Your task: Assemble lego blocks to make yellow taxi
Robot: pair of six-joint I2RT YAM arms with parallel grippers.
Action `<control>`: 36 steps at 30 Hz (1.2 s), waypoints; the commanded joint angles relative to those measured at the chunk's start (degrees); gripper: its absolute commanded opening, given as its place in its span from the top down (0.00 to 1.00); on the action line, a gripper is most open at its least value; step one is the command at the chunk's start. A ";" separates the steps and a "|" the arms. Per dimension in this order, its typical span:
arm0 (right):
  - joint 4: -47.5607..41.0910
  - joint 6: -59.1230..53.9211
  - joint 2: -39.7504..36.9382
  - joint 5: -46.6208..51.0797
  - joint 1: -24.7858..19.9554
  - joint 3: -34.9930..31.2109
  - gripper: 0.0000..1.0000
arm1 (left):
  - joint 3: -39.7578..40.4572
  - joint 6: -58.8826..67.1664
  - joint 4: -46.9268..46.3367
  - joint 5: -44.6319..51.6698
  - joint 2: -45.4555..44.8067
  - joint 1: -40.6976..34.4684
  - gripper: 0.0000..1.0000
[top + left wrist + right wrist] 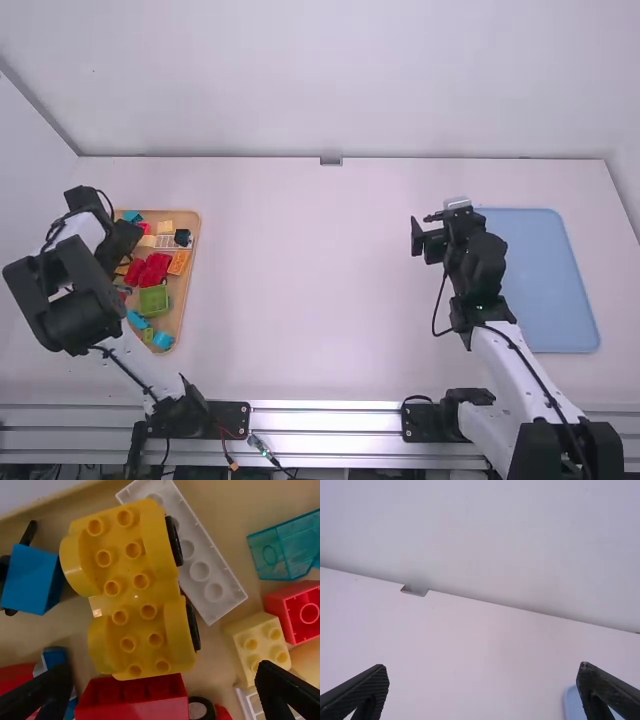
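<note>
Two grippers stand open for me: left (126,238) above the tan tray (180,296), frame left; right (424,236), right of centre. In that tray, the yellow wheeled chassis (137,597) lies end-on to a red brick (132,702), long axis slanting slightly, wheels facing the white brick (202,570).

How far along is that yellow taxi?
It looks barely begun. Done: the yellow car base has black wheels. In hand: nothing; the left hand and right hand are open. Left: probably all the stacking, as loose blocks lie around the base in the tray.
</note>
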 commanded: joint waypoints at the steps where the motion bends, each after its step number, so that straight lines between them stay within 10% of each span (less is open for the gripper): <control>1: -0.33 0.02 0.33 -0.13 0.26 2.03 0.01 | -1.07 -2.03 -0.09 -2.75 0.70 0.13 0.03; 30: -0.85 -0.11 0.33 -0.28 0.39 2.03 0.01 | -11.50 -3.32 16.50 -3.28 0.70 1.46 0.16; 36: -0.85 -0.13 0.35 -0.28 0.39 2.03 0.01 | -11.54 -3.30 16.65 -2.82 0.72 1.46 0.37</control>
